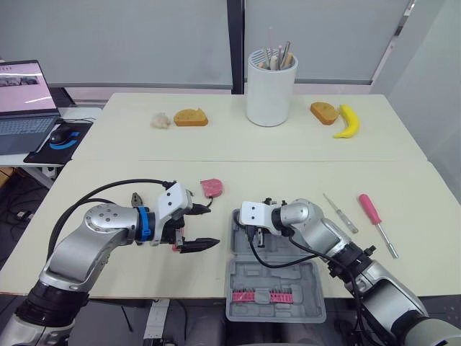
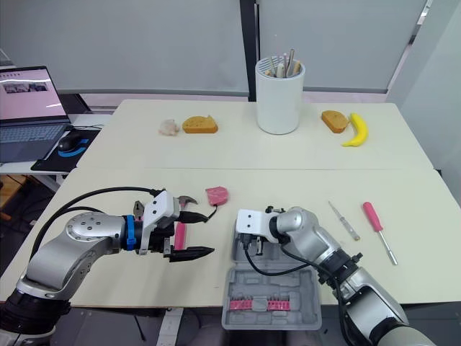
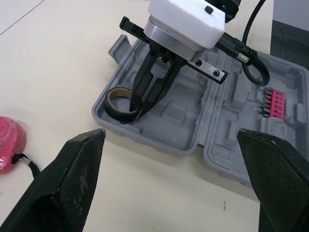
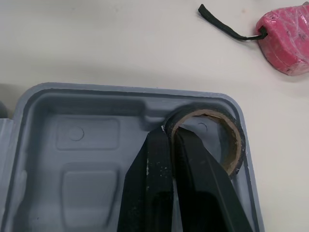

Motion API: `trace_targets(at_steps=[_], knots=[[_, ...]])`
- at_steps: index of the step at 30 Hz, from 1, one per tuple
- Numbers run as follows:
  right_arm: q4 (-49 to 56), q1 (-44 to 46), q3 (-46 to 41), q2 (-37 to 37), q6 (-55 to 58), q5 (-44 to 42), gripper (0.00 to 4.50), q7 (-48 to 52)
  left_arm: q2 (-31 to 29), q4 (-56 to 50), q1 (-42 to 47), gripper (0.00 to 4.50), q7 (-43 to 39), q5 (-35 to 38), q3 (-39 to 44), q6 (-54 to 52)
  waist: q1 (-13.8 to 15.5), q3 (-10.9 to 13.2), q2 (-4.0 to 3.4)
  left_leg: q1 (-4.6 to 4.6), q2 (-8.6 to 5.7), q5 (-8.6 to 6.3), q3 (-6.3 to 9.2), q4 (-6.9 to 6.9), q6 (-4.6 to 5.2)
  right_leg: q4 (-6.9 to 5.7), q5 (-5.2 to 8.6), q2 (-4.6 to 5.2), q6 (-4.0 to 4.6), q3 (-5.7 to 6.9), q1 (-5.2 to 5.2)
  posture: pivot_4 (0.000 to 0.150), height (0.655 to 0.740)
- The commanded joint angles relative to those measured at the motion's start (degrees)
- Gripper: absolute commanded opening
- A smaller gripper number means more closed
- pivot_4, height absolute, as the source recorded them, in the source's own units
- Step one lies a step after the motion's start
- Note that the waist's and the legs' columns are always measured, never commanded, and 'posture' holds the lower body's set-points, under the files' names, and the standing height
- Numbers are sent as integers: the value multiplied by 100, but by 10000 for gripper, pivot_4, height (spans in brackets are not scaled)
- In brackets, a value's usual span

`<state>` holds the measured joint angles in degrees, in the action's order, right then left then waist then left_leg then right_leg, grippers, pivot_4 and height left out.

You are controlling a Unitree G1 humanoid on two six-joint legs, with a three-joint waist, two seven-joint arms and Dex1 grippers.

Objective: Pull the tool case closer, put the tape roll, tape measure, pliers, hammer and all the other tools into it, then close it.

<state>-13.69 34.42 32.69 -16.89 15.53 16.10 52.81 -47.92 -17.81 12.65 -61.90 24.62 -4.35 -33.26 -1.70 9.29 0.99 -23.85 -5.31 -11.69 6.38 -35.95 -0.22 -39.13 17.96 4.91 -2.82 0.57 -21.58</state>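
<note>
Right claw pinching tape roll wall inside tool case corner, left claw hovering spread wide beside it

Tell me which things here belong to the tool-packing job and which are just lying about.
Job: tool case, tape roll in the right claw, tape measure, hammer, pink screwdriver, small screwdriver.
Lying about: utensil pot, banana, left bread slice, right bread slice, laptop, mouse.
</note>
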Motion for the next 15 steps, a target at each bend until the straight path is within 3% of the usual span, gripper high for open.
trace_targets(at_steps=[1,15], knots=[[169,22,-83,63,-50,-85,12396,-15,-24,-186,49,45000,2,-1,22,50,0,0,0,0,0,0,0,0,0,0,0,0,0,0,0,1500,7400],[503,-205,-717,183,-202,-651,12396,-320,-5,-145,79,45000,5,-21,9,75,2,0,0,0,0,-1,0,1,-1,0,0,0,0,-1,-1,1500,7400]])
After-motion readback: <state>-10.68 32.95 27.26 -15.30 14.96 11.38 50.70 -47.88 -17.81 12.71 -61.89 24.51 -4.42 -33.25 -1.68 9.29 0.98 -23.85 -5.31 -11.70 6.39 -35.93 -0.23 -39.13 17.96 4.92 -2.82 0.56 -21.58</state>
